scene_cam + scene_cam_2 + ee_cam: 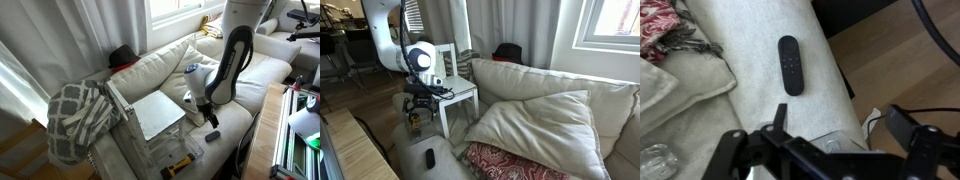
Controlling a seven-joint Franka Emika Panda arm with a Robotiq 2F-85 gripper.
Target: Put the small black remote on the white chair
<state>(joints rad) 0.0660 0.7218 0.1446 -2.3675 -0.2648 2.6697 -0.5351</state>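
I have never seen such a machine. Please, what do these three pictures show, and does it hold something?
It is one robot arm with a two-finger gripper. Two pictures come from cameras standing in the room; the third comes from a camera on the wrist, looking down past the fingers. A black remote lies on the seat of a cream sofa, below the gripper. A white chair stands on the sofa. The gripper is open and holds nothing.

Downward-angled arm (236, 55), pincer (837, 115) wide apart, empty.
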